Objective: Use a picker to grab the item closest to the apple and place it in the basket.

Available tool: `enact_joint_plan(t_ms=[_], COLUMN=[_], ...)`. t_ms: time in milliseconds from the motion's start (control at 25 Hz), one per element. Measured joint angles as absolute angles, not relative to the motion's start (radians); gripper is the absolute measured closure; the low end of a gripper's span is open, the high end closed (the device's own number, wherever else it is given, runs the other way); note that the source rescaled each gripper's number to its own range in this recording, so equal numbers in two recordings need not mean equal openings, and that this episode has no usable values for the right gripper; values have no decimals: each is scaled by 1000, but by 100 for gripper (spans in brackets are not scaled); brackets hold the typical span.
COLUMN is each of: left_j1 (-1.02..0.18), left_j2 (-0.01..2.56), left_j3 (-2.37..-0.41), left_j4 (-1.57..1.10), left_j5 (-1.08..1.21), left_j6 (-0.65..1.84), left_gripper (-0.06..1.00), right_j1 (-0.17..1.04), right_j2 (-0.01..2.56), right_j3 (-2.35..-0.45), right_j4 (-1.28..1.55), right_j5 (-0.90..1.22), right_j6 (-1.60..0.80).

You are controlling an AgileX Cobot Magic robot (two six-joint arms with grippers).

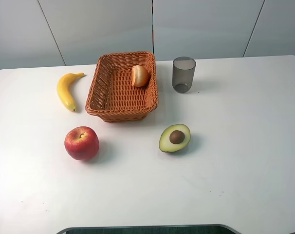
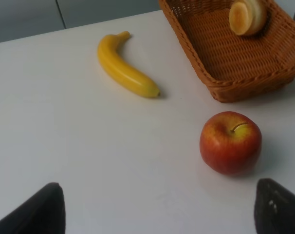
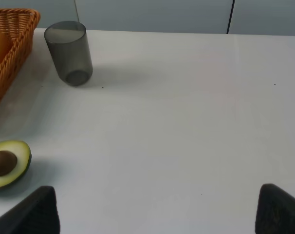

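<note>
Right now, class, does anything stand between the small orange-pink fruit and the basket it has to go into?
Nothing does: the orange-pink fruit already lies inside the basket, against its far right wall. The apple, banana, avocado half and grey cup all sit outside on the table.

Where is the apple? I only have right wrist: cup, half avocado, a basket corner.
Observer: The apple sits on the table on the left side of the high view, in front of the basket's left corner, apart from it.
Operator: Anything inside the basket?
Observer: Yes, the orange-pink fruit lies inside, against the far right wall.
Operator: Left side holding anything?
Observer: No. The left gripper is open and empty, with the apple just ahead of it. No picker shows in any view.
</note>
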State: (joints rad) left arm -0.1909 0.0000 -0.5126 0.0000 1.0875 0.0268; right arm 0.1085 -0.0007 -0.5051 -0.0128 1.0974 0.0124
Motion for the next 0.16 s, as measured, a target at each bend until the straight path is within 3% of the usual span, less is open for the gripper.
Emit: enact_joint_plan(t_ms=[160], left_j1=[-191], left_j2=[0], left_j3=[-513], left_j4=[0], left_j5=[1088], left_j6=[27], left_gripper=[-5], right_j1=[108], right_j2=[-1], right_j3=[-505], right_j4=[-13], right_j5=[1097], right_j6=[12])
